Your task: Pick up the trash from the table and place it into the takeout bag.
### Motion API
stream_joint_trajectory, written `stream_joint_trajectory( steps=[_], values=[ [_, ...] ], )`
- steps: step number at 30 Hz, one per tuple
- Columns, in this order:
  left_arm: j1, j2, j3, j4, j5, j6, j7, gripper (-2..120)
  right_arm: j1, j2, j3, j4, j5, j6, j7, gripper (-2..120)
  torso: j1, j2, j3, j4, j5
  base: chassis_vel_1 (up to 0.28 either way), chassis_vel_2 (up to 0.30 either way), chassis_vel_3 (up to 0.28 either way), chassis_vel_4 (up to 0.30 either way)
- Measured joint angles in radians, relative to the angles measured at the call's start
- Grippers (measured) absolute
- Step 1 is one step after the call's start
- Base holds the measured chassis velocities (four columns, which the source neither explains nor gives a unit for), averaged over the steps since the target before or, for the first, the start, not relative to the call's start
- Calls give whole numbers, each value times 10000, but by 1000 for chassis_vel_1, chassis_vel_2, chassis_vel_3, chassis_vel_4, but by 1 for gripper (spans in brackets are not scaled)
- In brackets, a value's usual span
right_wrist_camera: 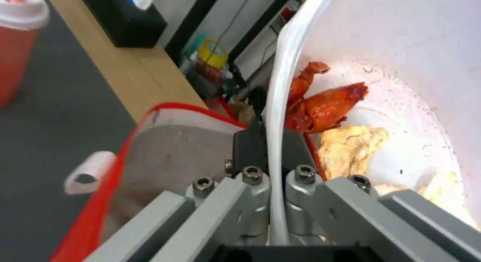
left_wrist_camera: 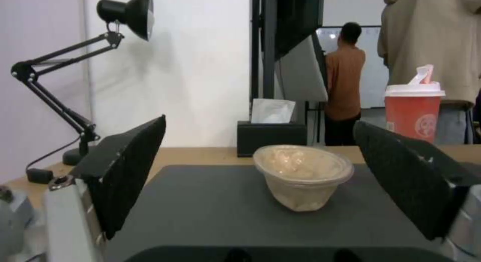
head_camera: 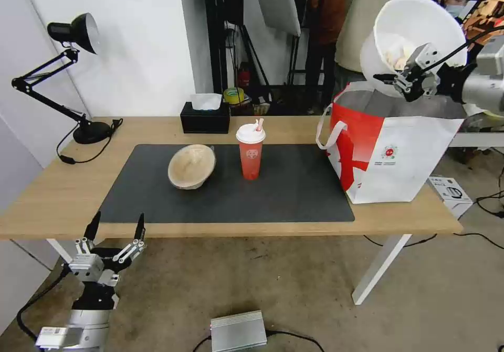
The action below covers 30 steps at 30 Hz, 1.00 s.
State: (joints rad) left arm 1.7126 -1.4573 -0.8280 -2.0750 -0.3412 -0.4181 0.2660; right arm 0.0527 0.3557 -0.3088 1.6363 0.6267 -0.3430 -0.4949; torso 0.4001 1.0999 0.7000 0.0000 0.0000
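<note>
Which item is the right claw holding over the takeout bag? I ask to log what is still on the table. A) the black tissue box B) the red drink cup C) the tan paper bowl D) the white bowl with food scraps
D: the right claw is shut on the rim of the white bowl, tilted above the takeout bag, while the red drink cup and tan paper bowl stand on the mat.

black desk lamp (head_camera: 73, 68), black tissue box (head_camera: 205, 117), silver box (head_camera: 239, 331) on floor
</note>
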Motion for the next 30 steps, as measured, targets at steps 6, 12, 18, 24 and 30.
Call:
stream_joint_trajectory(
  steps=[6,12,18,24,30],
  values=[
    [-48,-31,21,112,32,0,6,100,22,529,-181,-802,-483,135,-59,0,0,0,0,1,0,0,0,0,0],
    [-73,-53,30,201,58,0,8,100,-34,738,-299,-1259,-831,294,-192,0,0,0,0,-1,0,0,0,0,0],
    [-97,-99,65,267,115,0,9,100,-296,829,-279,-1421,-1132,383,-203,0,0,0,-1,-1,0,0,0,0,0],
    [-87,-158,80,271,170,-11,9,100,-547,828,-221,-1530,-1301,510,-203,0,0,0,-1,-1,-1,0,0,0,0],
    [-59,-208,88,275,205,-33,9,100,-710,910,-172,-1813,-1446,634,-191,0,-1,0,-1,-1,0,0,0,0,0]
  ],
)
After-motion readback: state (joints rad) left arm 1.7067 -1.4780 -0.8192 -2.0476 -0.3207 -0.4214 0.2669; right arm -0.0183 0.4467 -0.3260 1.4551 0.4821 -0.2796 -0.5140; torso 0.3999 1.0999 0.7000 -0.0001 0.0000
